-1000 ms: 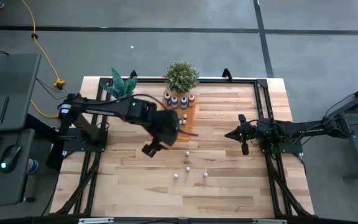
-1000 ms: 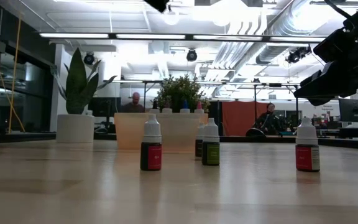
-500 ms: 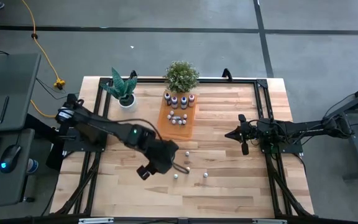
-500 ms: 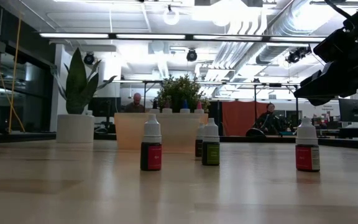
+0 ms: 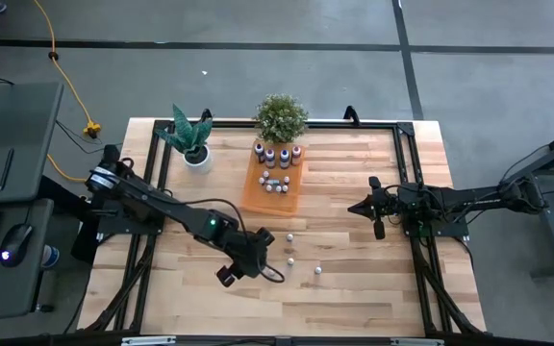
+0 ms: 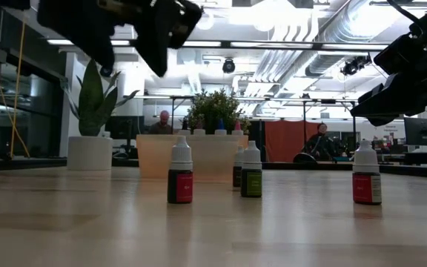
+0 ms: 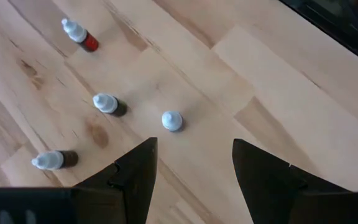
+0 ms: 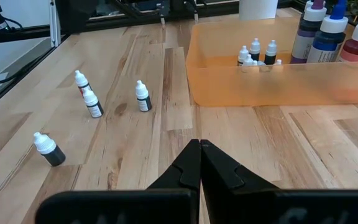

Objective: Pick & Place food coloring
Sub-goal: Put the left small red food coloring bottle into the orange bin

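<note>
Four food coloring bottles [image 5: 289,237] are seen loose on the table [image 5: 354,279]; more are held in the orange tray [image 5: 258,199]. Left gripper [image 7: 191,177] jaws are spread, empty, above them. Right gripper [image 8: 200,163] jaws are closed.

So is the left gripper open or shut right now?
Open. In its wrist view the left gripper shows bare table between its two fingers, above four loose bottles.
</note>
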Tool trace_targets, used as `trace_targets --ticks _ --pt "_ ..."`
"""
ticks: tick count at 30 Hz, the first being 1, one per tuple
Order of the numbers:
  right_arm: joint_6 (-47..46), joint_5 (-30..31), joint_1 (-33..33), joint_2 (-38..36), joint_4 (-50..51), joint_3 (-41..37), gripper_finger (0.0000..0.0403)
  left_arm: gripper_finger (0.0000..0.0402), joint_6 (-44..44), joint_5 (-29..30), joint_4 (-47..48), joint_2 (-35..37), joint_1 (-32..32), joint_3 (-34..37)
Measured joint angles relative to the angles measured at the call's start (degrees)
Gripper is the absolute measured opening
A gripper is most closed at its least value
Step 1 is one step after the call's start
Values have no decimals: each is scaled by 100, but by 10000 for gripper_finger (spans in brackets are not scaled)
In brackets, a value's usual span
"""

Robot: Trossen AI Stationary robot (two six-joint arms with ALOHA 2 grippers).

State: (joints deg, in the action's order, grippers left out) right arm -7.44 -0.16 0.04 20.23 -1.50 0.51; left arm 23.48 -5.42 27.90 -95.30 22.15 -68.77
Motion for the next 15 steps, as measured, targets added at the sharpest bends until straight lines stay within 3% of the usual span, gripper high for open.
trace_targets --ticks 15 --pt "0 0 1 0 -2 0 0 202 -1060 227 -842 -798 -266 44"
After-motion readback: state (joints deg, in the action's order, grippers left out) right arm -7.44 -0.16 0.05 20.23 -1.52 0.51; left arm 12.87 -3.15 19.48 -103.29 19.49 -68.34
